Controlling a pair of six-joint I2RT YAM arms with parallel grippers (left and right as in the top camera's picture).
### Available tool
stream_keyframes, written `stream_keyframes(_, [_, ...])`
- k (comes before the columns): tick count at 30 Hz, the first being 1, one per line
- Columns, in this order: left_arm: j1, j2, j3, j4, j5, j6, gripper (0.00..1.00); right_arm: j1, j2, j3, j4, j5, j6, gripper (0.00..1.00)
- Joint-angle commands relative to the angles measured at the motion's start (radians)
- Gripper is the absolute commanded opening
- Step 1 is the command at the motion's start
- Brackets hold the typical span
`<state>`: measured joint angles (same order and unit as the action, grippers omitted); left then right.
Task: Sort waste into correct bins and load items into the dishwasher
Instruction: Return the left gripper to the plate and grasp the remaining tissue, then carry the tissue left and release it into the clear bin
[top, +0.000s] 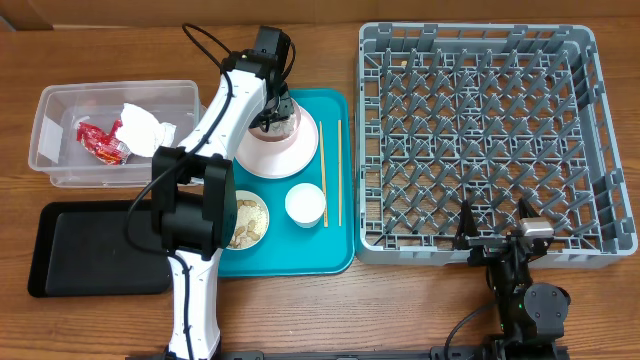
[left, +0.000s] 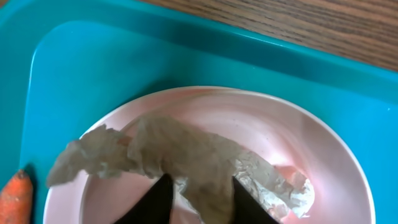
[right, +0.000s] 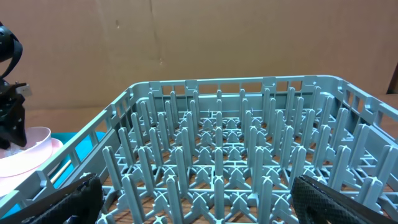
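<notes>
Your right gripper (right: 196, 190) holds its fingers (right: 71, 200) wide apart; the grey dish rack (right: 236, 155) stands straight ahead between them, the pink plate (right: 28, 160) off left.

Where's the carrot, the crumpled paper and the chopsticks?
carrot (left: 15, 193): left wrist view, on its orange end.
crumpled paper (left: 186, 155): left wrist view, on its wrinkly middle.
chopsticks (top: 339, 170): overhead view, on the middle of the right-hand stick.

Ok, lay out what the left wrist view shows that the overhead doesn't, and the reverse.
Left wrist only: a carrot tip beside the plate. Overhead only: clear tub, red wrapper, black tray, grey dish rack, chopsticks, white cup. Both: the crumpled paper held between the left claw fingers, the pink plate and teal tray.
</notes>
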<state>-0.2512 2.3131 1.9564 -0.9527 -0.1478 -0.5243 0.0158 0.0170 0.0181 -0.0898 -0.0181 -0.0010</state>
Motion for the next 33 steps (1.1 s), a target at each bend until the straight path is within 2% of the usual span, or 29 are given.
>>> stream_keyframes(1, [-0.005,0.023,-0.006,-0.002,-0.016,-0.008,0.22,0.007,-0.001,-0.01,0.005,0.008,-0.003,1.0])
stream_keyframes(5, [-0.005,0.023,-0.006,-0.003,-0.016,-0.007,0.07,0.007,-0.001,-0.01,0.005,0.008,-0.003,1.0])
stream_keyframes(7, [-0.005,0.023,-0.006,-0.004,-0.016,-0.007,0.04,0.007,-0.001,-0.01,0.006,0.008,-0.003,1.0])
stream_keyframes(13, [-0.005,0.015,0.026,-0.044,-0.011,-0.007,0.04,0.007,-0.001,-0.01,0.005,0.008,-0.003,1.0])
stream_keyframes(25, [0.003,-0.117,0.245,-0.24,-0.012,0.001,0.04,0.007,-0.001,-0.01,0.005,0.008,-0.003,1.0])
stream_keyframes(33, [0.05,-0.194,0.255,-0.284,-0.013,0.001,0.04,0.007,-0.001,-0.01,0.005,0.008,-0.003,1.0])
